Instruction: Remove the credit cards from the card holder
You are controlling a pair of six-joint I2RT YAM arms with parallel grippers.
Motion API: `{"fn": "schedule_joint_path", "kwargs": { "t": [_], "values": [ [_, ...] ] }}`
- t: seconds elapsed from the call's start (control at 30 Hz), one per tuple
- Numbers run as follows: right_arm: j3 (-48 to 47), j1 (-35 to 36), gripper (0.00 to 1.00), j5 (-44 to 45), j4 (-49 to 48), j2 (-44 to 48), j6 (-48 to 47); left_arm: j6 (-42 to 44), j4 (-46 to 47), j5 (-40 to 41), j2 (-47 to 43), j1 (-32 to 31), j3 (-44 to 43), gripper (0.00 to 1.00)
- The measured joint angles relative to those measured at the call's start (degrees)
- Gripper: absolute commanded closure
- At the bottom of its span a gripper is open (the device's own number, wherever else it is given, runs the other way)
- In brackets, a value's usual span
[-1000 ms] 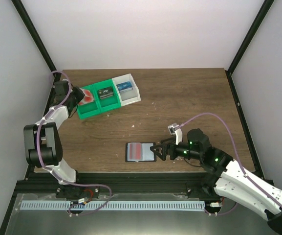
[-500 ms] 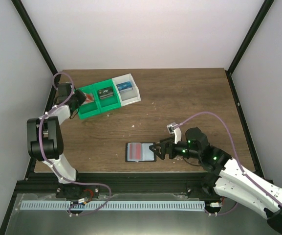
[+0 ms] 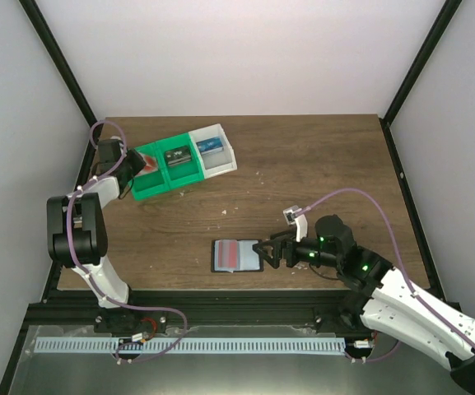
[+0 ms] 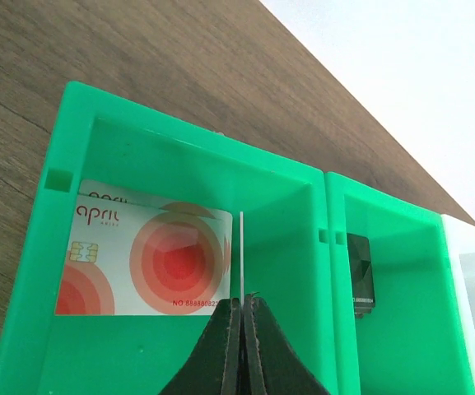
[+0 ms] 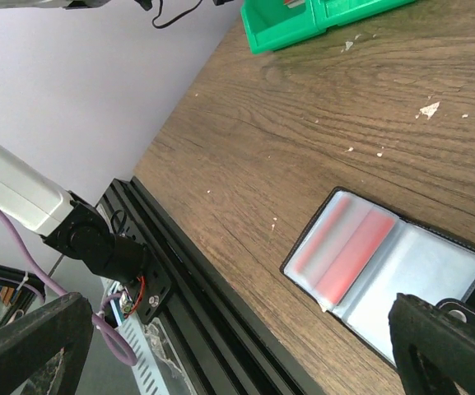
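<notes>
The card holder [image 3: 235,255] lies open on the table near the front, and the right wrist view shows a red credit card [image 5: 342,255] in its left clear pocket [image 5: 389,276]. My right gripper [image 3: 267,250] is open at the holder's right edge, one finger [image 5: 447,341] over the tab side. My left gripper [image 4: 242,306] is shut on a thin credit card [image 4: 242,247], seen edge-on, above the green tray's left compartment [image 4: 278,206]. A white credit card with red circles [image 4: 151,259] lies flat in that compartment.
The green-and-white tray [image 3: 183,161] stands at the back left, with a black item [image 4: 360,271] in its middle compartment and a blue item [image 3: 210,146] in the white one. The black frame rail [image 5: 179,271] runs along the table's front edge.
My left wrist has come down and shifted slightly right over the tray's left compartment. The right arm and the card holder have barely moved.
</notes>
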State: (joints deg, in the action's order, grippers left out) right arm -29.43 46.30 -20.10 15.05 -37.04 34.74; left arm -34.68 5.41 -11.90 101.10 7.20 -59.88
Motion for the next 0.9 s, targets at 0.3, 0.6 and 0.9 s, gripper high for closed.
{"fn": "schedule_joint_path", "kwargs": {
  "t": [0.3,0.6,0.9],
  "values": [
    [0.0,0.0,0.0,0.22,0.15,0.24,0.04,0.24,1.95,0.33,1.31,0.0,-0.02,1.0],
    [0.0,0.0,0.0,0.66,0.57,0.63,0.04,0.44,2.73,1.36,3.52,0.0,-0.04,1.0],
    [0.0,0.0,0.0,0.72,1.27,0.61,-0.02,0.5,4.13,2.23,3.87,0.0,-0.81,0.99]
  ]
}}
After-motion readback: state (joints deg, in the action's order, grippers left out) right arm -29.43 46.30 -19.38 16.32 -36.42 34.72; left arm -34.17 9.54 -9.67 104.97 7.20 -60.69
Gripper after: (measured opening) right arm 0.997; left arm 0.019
